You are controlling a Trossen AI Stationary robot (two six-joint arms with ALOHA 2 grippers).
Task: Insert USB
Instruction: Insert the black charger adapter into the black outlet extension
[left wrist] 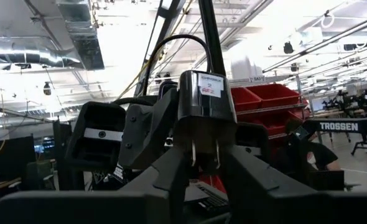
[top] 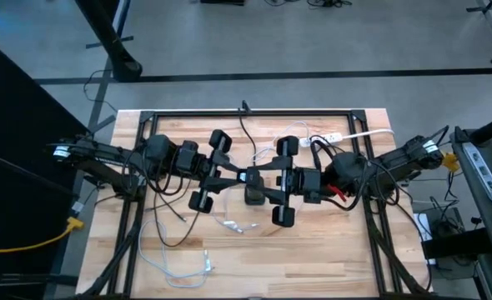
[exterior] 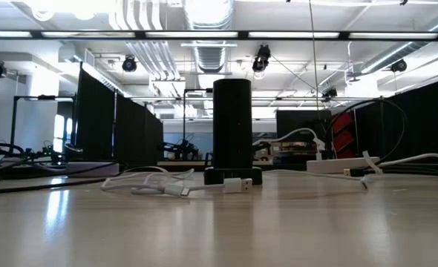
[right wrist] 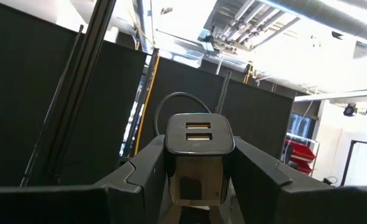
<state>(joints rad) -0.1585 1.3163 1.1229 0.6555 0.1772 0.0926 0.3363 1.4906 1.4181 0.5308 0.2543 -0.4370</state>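
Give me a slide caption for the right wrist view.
Right gripper holds the charger block, its two USB ports facing the camera.

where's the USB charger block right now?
High view: the charger block sits mid-table, between the left gripper and right gripper, both closed around it; white cables lie just in front.

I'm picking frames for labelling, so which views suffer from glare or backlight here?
Left wrist view: bright ceiling light behind the black charger leaves it backlit, prongs still readable. Right wrist view: a washed-out ceiling patch at upper right, yet the charger's USB ports show clearly. Low view: ceiling lights reflect as sheen on the table. High view: even light, no glare.
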